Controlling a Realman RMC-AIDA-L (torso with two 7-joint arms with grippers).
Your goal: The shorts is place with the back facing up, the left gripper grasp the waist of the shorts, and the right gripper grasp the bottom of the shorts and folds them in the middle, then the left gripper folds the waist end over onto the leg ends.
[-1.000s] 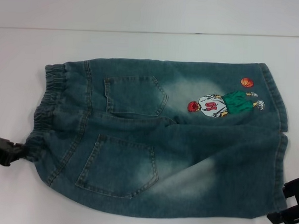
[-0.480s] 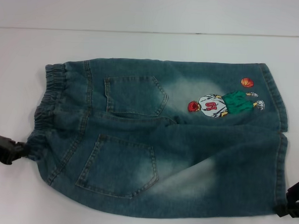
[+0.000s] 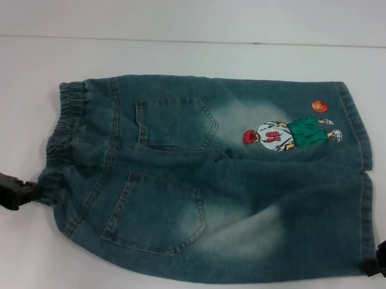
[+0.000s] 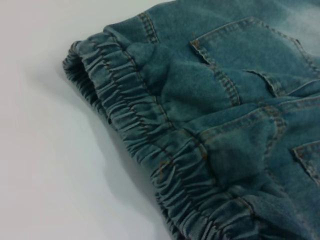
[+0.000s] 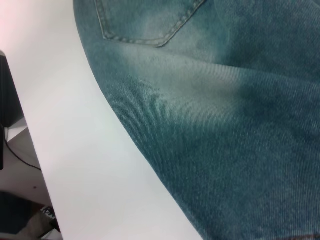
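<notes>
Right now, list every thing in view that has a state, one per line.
shorts: spread flat, back up, unfolded.
waist of the shorts: bunched, near corner pulled at left gripper.
right gripper: at the near leg hem.
table: bearing the shorts.

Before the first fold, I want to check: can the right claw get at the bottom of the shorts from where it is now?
Yes. The right claw is closing on the near leg hem of the shorts.
</notes>
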